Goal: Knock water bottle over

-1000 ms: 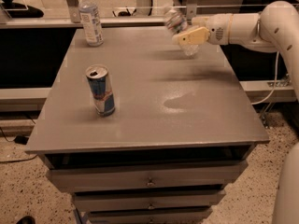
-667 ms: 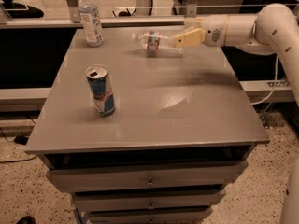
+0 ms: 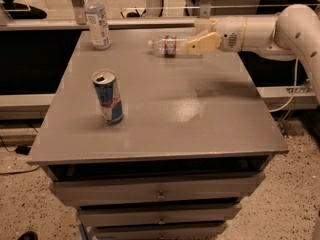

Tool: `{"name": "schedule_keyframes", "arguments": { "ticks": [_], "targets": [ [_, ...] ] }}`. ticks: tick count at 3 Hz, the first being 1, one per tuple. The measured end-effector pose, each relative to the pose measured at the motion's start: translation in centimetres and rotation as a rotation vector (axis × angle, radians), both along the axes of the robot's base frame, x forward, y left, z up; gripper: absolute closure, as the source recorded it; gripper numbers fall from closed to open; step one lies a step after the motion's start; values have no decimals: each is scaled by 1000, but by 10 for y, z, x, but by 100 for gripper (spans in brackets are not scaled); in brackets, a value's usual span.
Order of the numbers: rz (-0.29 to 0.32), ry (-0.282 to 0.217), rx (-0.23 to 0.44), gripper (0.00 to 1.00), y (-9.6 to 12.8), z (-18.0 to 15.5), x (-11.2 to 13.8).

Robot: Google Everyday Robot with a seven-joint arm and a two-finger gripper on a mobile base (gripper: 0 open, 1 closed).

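The water bottle (image 3: 169,46), clear ribbed plastic with a white cap and a narrow red-and-dark label band, lies on its side near the far edge of the grey table (image 3: 165,114), cap pointing left. My gripper (image 3: 204,42) reaches in from the right on a white arm, its cream-coloured fingers at the bottle's base end, just to the right of it.
A blue-and-silver drink can (image 3: 108,97) stands upright at the left middle of the table. A clear bottle with a large white-and-blue label (image 3: 97,19) stands upright at the far left corner. Drawers sit below the tabletop. A rail runs behind the table.
The water bottle went from upright at the gripper to lying on its side on the table, cap to the left. The gripper shifted slightly left along the far edge.
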State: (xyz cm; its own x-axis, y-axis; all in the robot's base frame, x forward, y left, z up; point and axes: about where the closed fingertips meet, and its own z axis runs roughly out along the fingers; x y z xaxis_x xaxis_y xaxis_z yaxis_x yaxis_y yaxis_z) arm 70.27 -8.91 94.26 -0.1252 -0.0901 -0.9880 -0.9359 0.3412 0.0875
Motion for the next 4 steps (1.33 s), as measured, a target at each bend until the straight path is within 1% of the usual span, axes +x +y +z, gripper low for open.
{"name": "schedule_keyframes", "arguments": {
  "ticks": [1,3,4],
  "targets": [
    [-23,-28,-19,0,-21,1,-1],
    [-107,-104,-82,0,-97,6,8],
    [-116,-118,-84,0,-103,12,10]
  ]
}}
